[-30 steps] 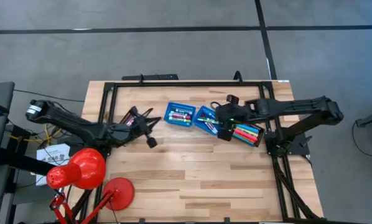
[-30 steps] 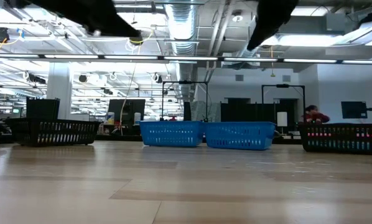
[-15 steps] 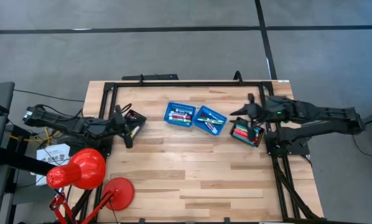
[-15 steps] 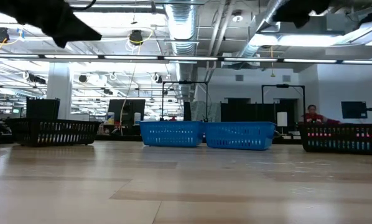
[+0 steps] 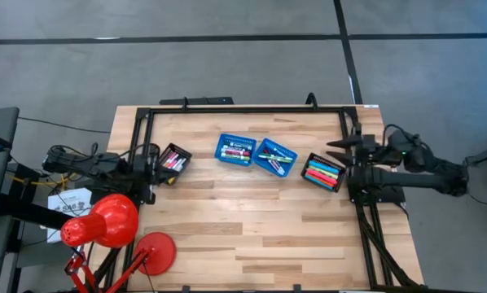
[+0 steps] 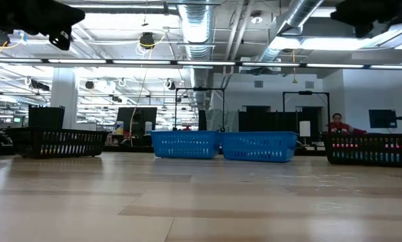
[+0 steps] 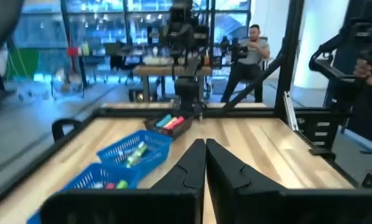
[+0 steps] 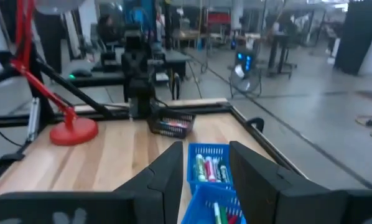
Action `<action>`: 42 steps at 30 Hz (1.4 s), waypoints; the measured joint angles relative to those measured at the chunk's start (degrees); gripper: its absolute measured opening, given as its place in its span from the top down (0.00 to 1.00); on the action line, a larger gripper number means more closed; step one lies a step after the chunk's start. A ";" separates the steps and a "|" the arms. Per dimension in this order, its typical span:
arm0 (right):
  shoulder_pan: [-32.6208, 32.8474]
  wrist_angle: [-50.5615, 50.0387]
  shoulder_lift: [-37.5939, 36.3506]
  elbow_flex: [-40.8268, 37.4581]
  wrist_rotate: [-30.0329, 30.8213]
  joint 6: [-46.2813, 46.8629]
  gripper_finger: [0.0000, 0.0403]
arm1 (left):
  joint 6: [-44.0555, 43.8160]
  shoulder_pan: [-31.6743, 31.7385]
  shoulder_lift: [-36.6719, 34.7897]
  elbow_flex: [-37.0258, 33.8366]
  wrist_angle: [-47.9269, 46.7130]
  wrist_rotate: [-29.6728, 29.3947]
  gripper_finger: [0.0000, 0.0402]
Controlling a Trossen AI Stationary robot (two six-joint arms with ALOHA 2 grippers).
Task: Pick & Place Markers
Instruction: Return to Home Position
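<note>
Markers lie in two blue baskets (image 5: pixel 235 150) (image 5: pixel 276 156) at the table's middle and in two black trays, one on the left (image 5: pixel 174 159) and one on the right (image 5: pixel 323 172). My left gripper (image 5: pixel 152 169) is drawn back at the table's left edge beside the left tray. It points level across the table, shut and empty (image 7: pixel 204 149). My right gripper (image 5: pixel 335 148) is at the right edge just beyond the right tray. It also points level, open with nothing between its fingers (image 8: pixel 206 149).
A black frame (image 5: pixel 243 108) runs around the far and side edges of the wooden table. A red lamp (image 5: pixel 105 221) with a round base (image 5: pixel 155 251) stands at the near left corner. The near half of the table (image 5: pixel 268 236) is bare wood. People (image 7: pixel 251 53) stand in the room beyond.
Both arms have pulled back from the table's middle. The left gripper went toward the left edge, away from beside the left tray. The right gripper went toward the right edge, away from over the right blue basket. Both tipped up from pointing downward to level. Baskets, trays and markers stayed put.
</note>
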 joint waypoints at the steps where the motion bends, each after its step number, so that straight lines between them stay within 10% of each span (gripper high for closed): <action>1: 0.00 -0.23 -1.75 -0.59 -0.63 -0.04 0.70 | 1.52 0.00 -0.90 -0.74 0.64 0.23 0.97; 7: 0.02 -1.17 -11.14 -2.51 -5.30 -0.35 0.70 | 5.71 0.02 -5.66 -4.08 1.76 2.94 0.97; 42: 1.44 27.76 -11.08 -27.51 -5.66 8.05 0.70 | 4.88 12.80 -6.96 -14.03 19.10 18.90 0.98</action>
